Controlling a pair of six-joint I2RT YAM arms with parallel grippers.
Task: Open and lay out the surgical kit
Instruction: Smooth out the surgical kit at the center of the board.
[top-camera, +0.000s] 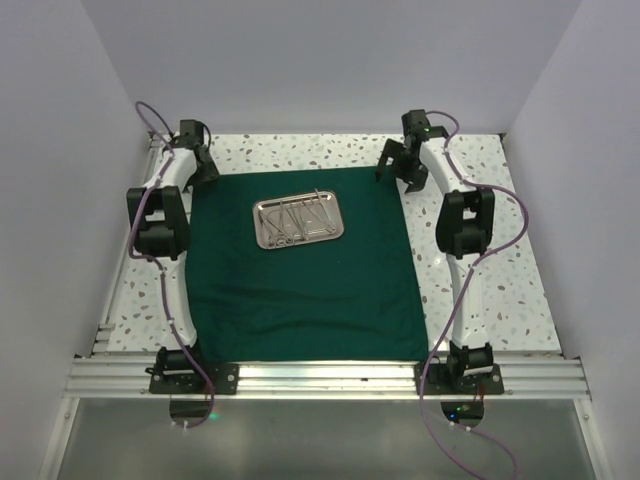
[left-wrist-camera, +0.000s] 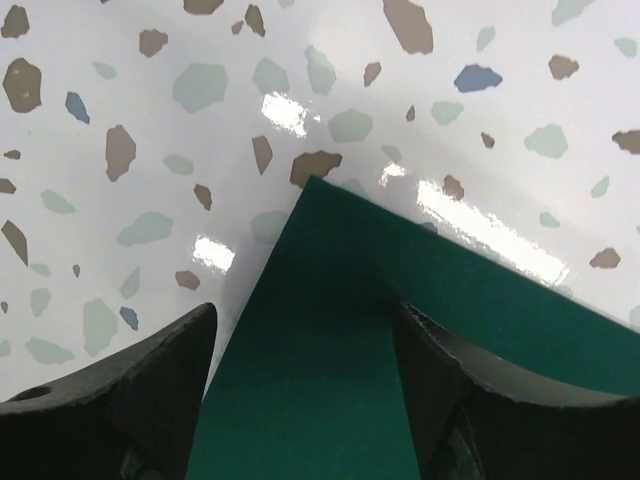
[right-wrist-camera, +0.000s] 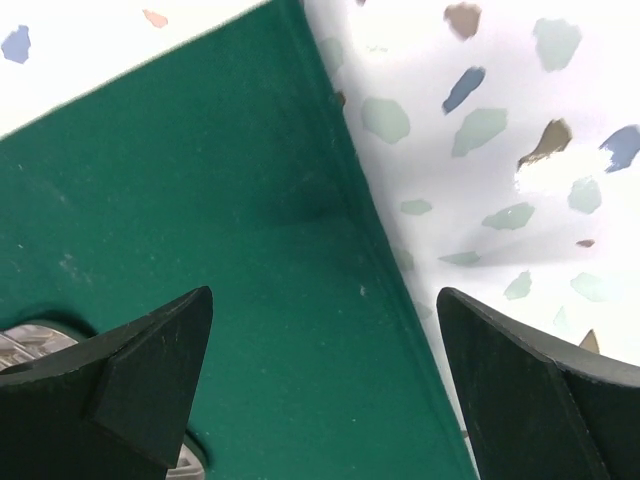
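Observation:
The dark green cloth (top-camera: 300, 290) lies spread flat on the table. The steel tray (top-camera: 258, 226) sits on its far half, with several silver instruments (top-camera: 300, 221) lying in it. My left gripper (top-camera: 203, 168) is open and empty at the cloth's far left corner. In the left wrist view the corner (left-wrist-camera: 320, 300) lies between my open fingers (left-wrist-camera: 130, 400). My right gripper (top-camera: 386, 160) is open and empty at the far right corner. In the right wrist view the cloth's hemmed edge (right-wrist-camera: 370, 250) runs between the fingers (right-wrist-camera: 150, 370).
The speckled terrazzo tabletop (top-camera: 480, 270) shows around the cloth on the left, right and far sides. An aluminium rail (top-camera: 320, 378) runs along the near edge with both arm bases on it. White walls enclose the table on three sides.

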